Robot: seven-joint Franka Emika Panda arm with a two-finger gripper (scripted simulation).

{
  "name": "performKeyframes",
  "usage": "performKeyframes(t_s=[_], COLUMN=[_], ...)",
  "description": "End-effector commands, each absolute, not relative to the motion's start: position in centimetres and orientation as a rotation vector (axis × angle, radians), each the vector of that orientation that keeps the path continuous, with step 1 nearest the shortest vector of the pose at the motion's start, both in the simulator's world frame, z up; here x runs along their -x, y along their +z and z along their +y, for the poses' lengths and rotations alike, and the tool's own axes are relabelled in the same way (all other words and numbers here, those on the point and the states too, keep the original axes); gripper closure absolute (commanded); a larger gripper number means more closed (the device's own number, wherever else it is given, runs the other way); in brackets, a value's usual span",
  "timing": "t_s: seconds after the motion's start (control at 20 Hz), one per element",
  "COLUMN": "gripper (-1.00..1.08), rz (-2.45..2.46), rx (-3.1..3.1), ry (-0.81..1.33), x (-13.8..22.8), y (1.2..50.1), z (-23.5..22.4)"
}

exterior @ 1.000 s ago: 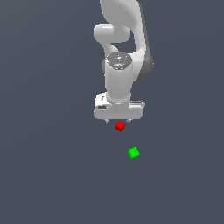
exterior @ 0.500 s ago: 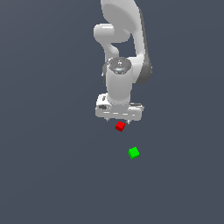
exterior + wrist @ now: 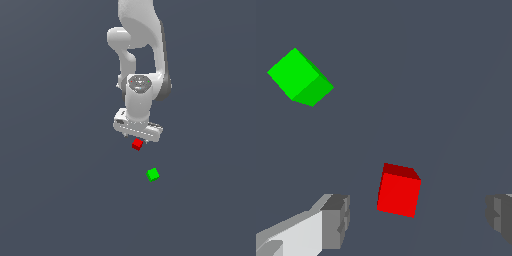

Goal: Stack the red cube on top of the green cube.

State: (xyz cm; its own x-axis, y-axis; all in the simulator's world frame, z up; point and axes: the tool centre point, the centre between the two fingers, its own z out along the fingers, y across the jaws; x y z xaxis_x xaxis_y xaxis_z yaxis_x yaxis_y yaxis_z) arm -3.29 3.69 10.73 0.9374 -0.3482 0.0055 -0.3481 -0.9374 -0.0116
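Note:
The red cube [image 3: 137,144] lies on the dark grey floor just below my white gripper [image 3: 138,138]. In the wrist view the red cube [image 3: 399,190] sits between my two fingertips [image 3: 336,220], which stand wide apart on either side of it without touching it. The gripper [image 3: 417,220] is open. The green cube [image 3: 153,174] lies on the floor a short way from the red one, toward the exterior view's lower right. It also shows in the wrist view [image 3: 300,77], apart from the red cube.
The white arm [image 3: 142,55] rises above the gripper in the exterior view. The floor [image 3: 60,190] is a plain dark grey surface with no other objects in view.
The gripper has come down a little toward the red cube. Both cubes lie where they were.

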Motion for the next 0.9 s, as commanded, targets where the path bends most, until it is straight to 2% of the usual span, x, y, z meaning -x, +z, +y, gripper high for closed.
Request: performKeyframes(t_s=[0.0, 0.85], gripper=[-0.92, -0.92], rz=[0.638, 0.851], rx=[3.069, 3.025], ry=[-0.01, 0.0], x=[3.9, 5.4], y=[9.7, 7.0], z=[4.0, 4.9])
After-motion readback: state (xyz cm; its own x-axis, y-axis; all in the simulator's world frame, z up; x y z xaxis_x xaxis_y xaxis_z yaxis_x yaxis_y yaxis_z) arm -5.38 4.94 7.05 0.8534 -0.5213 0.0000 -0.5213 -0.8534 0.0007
